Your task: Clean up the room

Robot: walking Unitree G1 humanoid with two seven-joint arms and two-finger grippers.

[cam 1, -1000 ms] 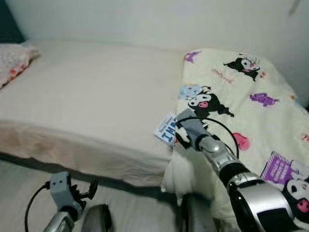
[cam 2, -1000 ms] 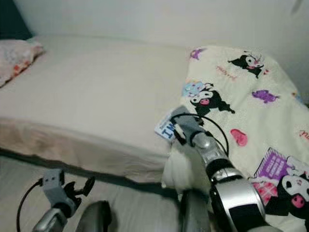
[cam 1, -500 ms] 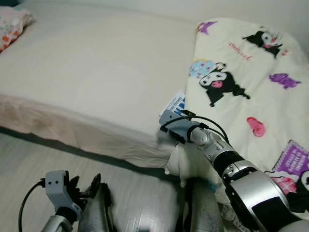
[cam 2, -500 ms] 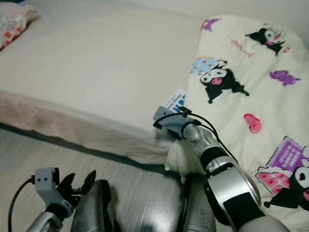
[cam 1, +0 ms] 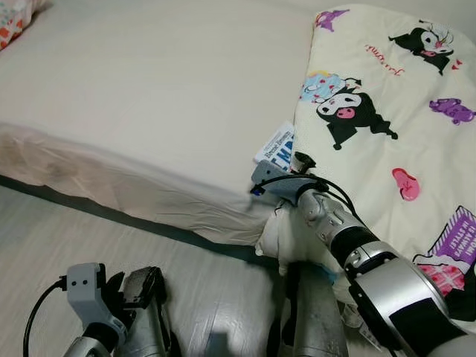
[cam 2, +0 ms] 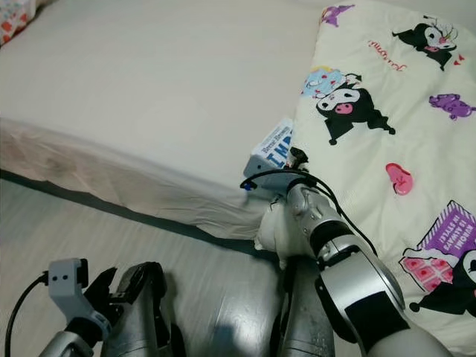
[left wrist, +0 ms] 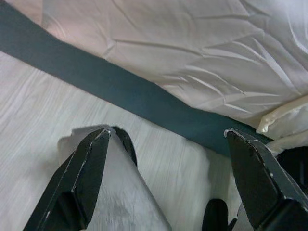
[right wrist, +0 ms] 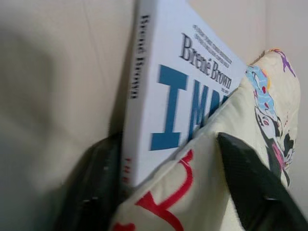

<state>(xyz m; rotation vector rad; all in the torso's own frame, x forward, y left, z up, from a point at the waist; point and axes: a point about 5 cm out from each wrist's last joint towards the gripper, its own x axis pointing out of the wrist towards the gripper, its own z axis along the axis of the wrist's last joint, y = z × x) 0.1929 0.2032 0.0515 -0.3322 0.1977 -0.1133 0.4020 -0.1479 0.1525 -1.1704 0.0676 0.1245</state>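
A white paperback book [right wrist: 178, 91] lies on the bed [cam 1: 149, 97] near its near edge, half tucked under the cartoon-print quilt [cam 1: 387, 111]. The right claw [right wrist: 168, 192], open, straddles its corner to pull it free. The left claw [left wrist: 168, 178] hangs open over the floor [cam 1: 44, 238].

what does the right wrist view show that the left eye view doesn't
Right wrist view: the book up close, its spine and cover lettering readable, tucked under the cartoon blanket, the right hand's fingers either side of its near corner.

Left eye view: a wide stretch of the bed, the wood floor, and the left hand hanging low and idle.

Both: book, blanket, bed sheet, right hand.
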